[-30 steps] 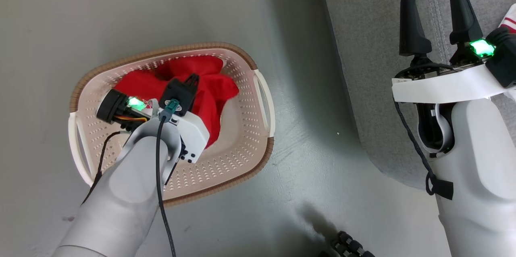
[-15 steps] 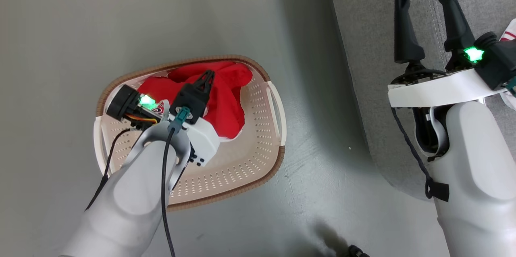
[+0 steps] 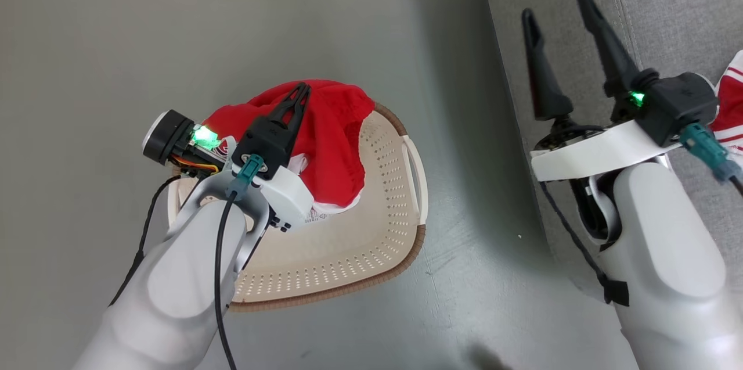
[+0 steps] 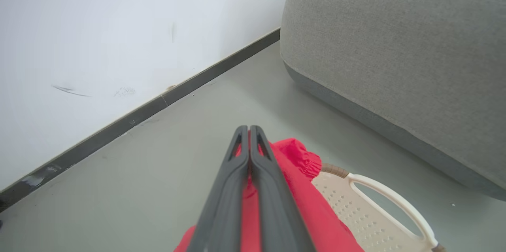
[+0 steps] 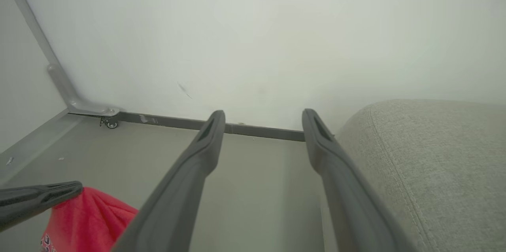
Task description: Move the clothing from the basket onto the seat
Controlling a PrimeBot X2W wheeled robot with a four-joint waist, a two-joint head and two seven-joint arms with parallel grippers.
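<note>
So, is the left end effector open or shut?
Shut: the left end effector pinches the red jersey, fingers pressed together.

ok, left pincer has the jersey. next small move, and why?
Probably raise the left pincer a little more before swinging right. It is shut on the jersey, whose hem hangs over the inside of the basket, and the seat on the right stands taller than the basket rim.
</note>
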